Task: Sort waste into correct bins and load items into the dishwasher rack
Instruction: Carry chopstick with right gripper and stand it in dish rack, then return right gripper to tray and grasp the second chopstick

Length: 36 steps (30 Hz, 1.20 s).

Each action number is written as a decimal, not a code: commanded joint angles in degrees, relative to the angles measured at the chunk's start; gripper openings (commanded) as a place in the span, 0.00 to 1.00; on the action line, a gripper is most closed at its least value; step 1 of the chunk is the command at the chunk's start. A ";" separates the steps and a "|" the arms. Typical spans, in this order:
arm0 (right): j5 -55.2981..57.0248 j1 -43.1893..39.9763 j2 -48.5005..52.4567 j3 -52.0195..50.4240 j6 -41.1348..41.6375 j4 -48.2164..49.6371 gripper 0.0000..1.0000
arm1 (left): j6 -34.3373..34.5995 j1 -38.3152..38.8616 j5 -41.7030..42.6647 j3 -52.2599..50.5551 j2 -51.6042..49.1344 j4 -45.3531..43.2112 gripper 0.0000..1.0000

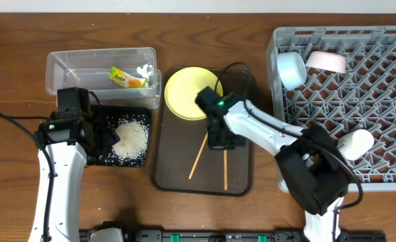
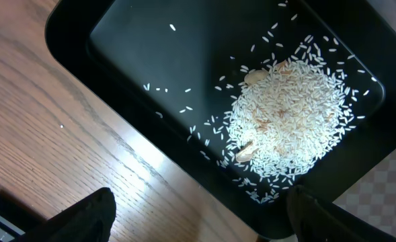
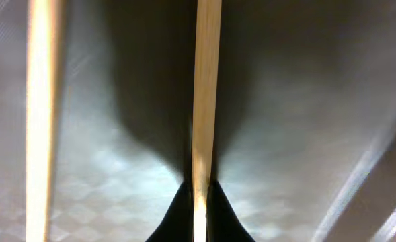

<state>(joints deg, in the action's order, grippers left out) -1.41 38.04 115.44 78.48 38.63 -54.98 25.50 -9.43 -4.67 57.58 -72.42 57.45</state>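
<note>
From above, the dishwasher rack point(image 1: 386, 107) stands at the right and already carries the light blue bowl point(image 1: 291, 69), the pink bowl point(image 1: 327, 62) and the cup point(image 1: 356, 144), because the dishes belong there. The clear tub point(image 1: 63, 67) at the far left keeps the snack wrapper point(image 1: 127, 78) and the paper scrap point(image 1: 144, 70) together as dry waste, while the rice point(image 1: 130, 138) lies apart in the black tray point(image 1: 97, 158) just nearer. The yellow plate point(image 1: 184, 94) rests on the far end of the brown serving tray point(image 1: 174, 168), and the two chopsticks point(image 1: 198, 158) lie on it nearer. The right gripper point(image 1: 223, 140) is low over the right chopstick point(image 1: 225, 171). In the left wrist view, the left gripper point(image 2: 204, 222) hangs above the rice heap with jaws wide and holds nothing; I judge it has no job there now. In the right wrist view, the fingertips point(image 3: 174, 225) are closed on the right chopstick, which lies flat on the tray floor, probably in order to lift it toward the rack. The other chopstick point(image 3: 43, 101) lies apart at the left.
</note>
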 commanded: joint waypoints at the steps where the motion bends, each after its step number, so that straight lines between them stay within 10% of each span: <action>1: 1.16 -4.63 -7.58 -0.04 -5.73 -0.11 0.01 | 0.33 -0.31 -0.28 0.39 0.20 0.17 0.84; 10: 1.18 -18.82 -25.24 -0.04 -27.98 -6.69 0.01 | 0.33 -0.31 -0.28 0.39 0.20 0.15 0.84; 23: 1.14 -29.99 -26.82 -4.07 -35.78 -9.84 0.02 | 0.33 -0.31 -0.28 0.39 0.20 0.15 0.84; 36: 0.26 -29.81 -26.93 -5.46 -34.36 -1.27 0.46 | 0.33 -0.31 -0.28 0.39 0.20 0.15 0.84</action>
<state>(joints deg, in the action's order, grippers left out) -0.45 8.38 88.51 70.63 3.64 -56.69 25.52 -9.43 -4.67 57.58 -72.42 57.45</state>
